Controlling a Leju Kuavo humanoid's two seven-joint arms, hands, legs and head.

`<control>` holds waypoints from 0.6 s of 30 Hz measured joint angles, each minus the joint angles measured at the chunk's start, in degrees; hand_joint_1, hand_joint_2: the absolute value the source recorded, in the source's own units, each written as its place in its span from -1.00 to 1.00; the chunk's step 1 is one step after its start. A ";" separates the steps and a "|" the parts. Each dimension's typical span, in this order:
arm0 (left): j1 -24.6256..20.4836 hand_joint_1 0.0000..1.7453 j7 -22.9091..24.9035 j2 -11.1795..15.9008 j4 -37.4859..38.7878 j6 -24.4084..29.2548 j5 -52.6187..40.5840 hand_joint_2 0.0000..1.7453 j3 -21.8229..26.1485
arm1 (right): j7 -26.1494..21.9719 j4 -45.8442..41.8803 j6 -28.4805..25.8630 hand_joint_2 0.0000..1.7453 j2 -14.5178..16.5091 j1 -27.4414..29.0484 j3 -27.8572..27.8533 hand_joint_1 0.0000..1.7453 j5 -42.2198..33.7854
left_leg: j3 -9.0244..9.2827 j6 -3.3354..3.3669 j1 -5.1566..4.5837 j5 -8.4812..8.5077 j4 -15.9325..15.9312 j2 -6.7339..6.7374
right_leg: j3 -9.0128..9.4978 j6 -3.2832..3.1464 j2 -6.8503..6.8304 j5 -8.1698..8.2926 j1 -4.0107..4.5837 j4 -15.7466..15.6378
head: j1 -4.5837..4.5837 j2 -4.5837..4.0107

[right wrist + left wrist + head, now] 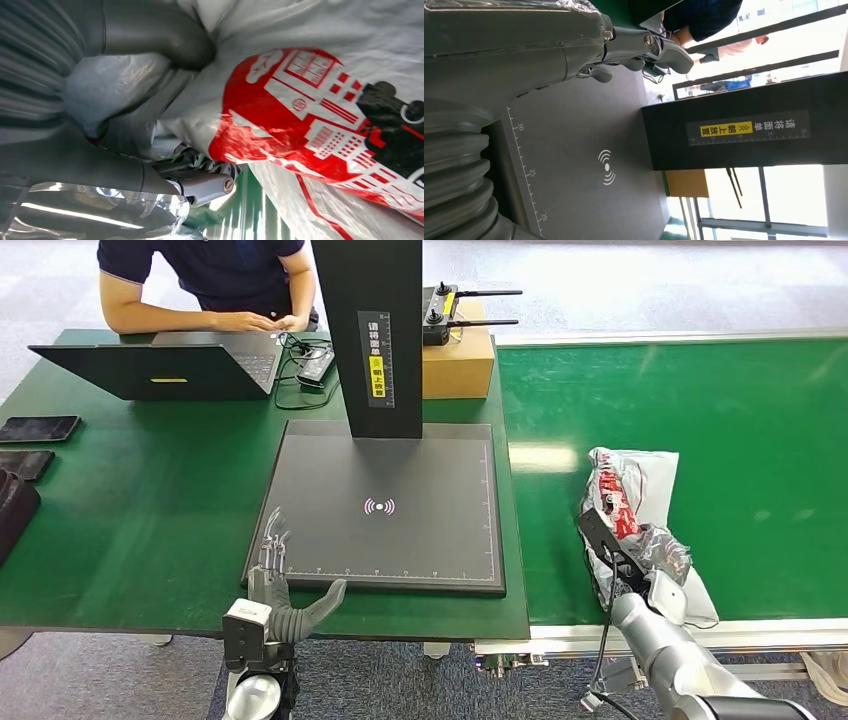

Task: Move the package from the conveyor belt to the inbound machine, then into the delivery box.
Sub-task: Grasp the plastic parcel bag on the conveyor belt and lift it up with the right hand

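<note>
Package (632,508) lying on the conveyor belt (740,410), just right of the inbound machine (385,505), long axis running away from the robot. Right hand (612,552) at its near end, fingers closed into the plastic. Left hand (280,585) spread and holding nothing at the machine's near left corner, so a leftward carry by the right looks due.

Bystander items on the green surface (150,500), far side and left edge.
Open black laptop (165,368) at far left; a seated person (215,280) rests both forearms just behind it. Tangled black cables (305,365) lie beside the laptop. Cardboard box (458,362) stands further right, a black twin-antenna controller (445,312) on top. Dark phone (38,428) lies flat near the left edge, with a black case (15,505) just nearer.
</note>
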 joint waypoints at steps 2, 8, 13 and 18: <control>-0.05 -1.00 0.00 0.00 0.02 -0.01 -0.01 1.00 0.00 | -0.09 0.00 -0.24 1.00 0.07 0.00 -0.09 0.66 0.50 | 0.00 0.00 0.00 0.00 0.00 0.00 | 0.00 0.00 0.00 0.00 0.00 0.00 | 0.00 0.00; -0.18 -1.00 0.00 0.00 0.10 0.01 0.00 1.00 0.00 | -1.01 -0.01 -2.19 1.00 0.45 0.01 -0.92 0.67 2.41 | 0.00 0.00 0.01 0.00 0.00 0.00 | -0.01 0.00 0.00 0.00 0.01 0.00 | 0.00 0.00; -0.19 -1.00 0.00 0.00 0.15 0.06 0.03 1.00 0.00 | -4.08 -0.32 -5.83 1.00 1.11 0.47 -2.00 0.60 5.41 | -0.02 0.00 0.01 0.00 -0.01 0.00 | -0.02 -0.01 0.01 0.00 0.01 0.00 | -0.01 0.00; -0.19 -1.00 0.00 0.00 0.16 0.26 0.28 1.00 0.00 | -8.48 -2.54 -9.25 1.00 2.24 0.83 -2.50 0.57 7.50 | -0.04 -0.01 0.01 0.00 -0.01 0.02 | -0.04 -0.01 0.02 0.00 0.01 0.01 | 0.00 0.00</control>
